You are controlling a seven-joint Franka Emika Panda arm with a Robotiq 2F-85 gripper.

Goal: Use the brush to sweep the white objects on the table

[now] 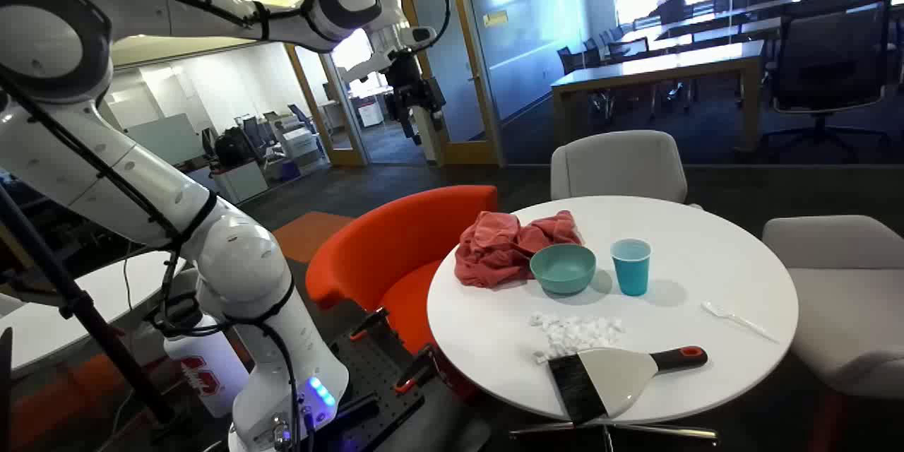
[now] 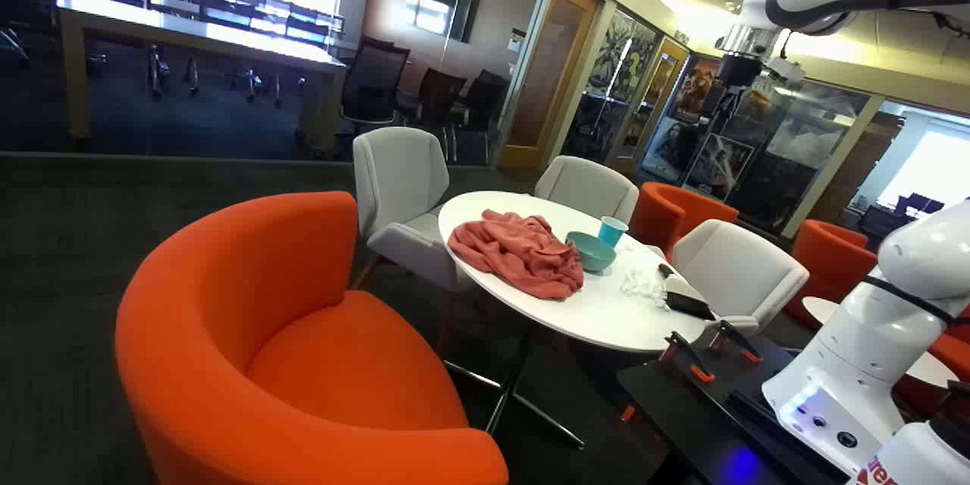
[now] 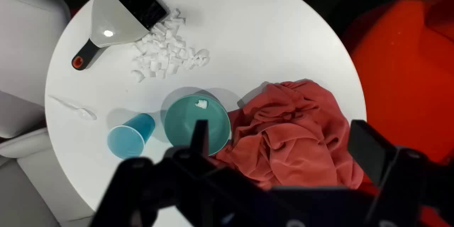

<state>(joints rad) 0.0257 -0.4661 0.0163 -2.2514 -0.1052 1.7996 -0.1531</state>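
Note:
The brush [image 1: 618,378] lies on the round white table [image 1: 734,247], with black bristles, a broad pale body and a black handle with a red end. It also shows in the wrist view [image 3: 117,25]. The white objects [image 1: 575,333] are a loose pile of small pieces beside the bristles; in the wrist view [image 3: 159,55] some touch the brush's edge. One white piece [image 3: 201,104] sits inside the teal bowl [image 3: 191,117]. My gripper [image 1: 425,123] is high above the table, well apart from everything. In the wrist view [image 3: 278,134] its fingers are wide apart with nothing between them.
A crumpled red cloth [image 3: 294,127] lies against the bowl. A blue cup [image 1: 632,268] stands by the bowl, and a clear plastic utensil [image 1: 738,321] lies near the table edge. An orange chair [image 1: 395,247] and grey chairs [image 1: 618,166] surround the table.

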